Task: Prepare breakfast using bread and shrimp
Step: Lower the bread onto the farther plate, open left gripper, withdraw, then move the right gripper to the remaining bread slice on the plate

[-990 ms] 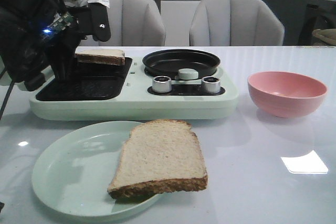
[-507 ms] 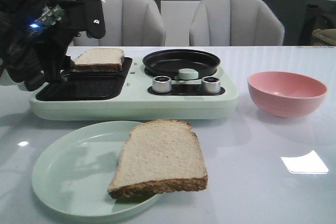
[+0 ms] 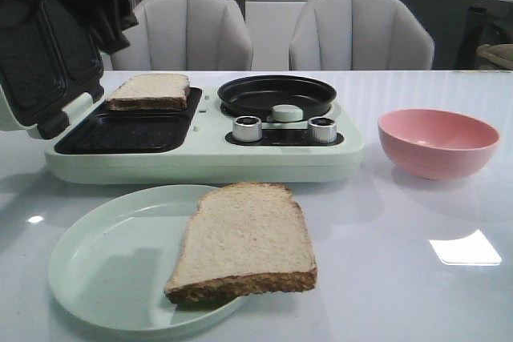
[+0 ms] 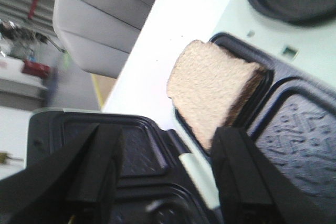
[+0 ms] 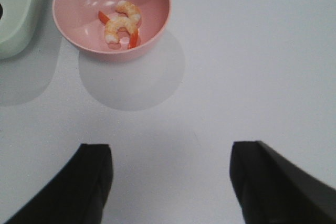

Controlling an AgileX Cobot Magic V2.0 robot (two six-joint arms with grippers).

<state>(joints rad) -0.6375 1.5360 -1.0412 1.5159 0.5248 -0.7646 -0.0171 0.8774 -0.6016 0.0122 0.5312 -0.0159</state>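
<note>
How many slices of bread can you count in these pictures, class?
2. One slice of bread lies on the pale green plate at the front, overhanging its rim. The other slice rests on the black grill plate of the breakfast maker.

Dining area: padded chairs (image 3: 361, 30), white table (image 3: 401, 222), shelving behind.

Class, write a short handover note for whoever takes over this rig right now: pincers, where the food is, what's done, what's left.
Left pincer: open, empty, above the grill.
Right pincer: open, empty, over bare table.
One bread slice lies in the open grill's far tray; the other slice is on the plate.
Shrimp sit in the pink bowl.
Done: one slice loaded.
Left: shrimp and second slice; the pan is empty.
</note>
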